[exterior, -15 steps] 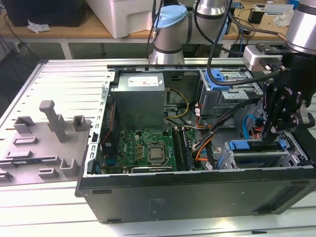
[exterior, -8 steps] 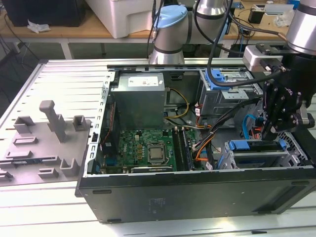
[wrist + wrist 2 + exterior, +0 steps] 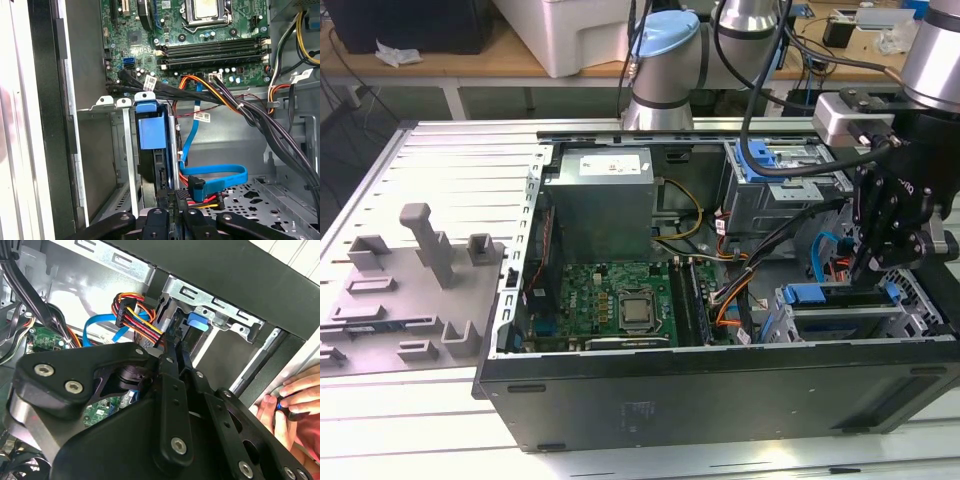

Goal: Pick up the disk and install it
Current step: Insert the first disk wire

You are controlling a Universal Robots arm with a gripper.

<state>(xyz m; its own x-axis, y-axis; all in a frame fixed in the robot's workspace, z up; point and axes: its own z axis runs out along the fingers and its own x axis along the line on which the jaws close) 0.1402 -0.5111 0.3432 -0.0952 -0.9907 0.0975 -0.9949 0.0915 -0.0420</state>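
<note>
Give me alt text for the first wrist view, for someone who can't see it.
The disk, blue strip toward the camera, sits in a metal drive cage inside an open computer case, with the gripper right next to it. Behind are a motherboard and black, orange and blue cables.

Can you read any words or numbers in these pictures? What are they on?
None can be read.
The white label on the grey power supply: too small.
The white cable tags: blurred.
Print on the motherboard: too small.
On the disk, a plain blue carrier.
</note>
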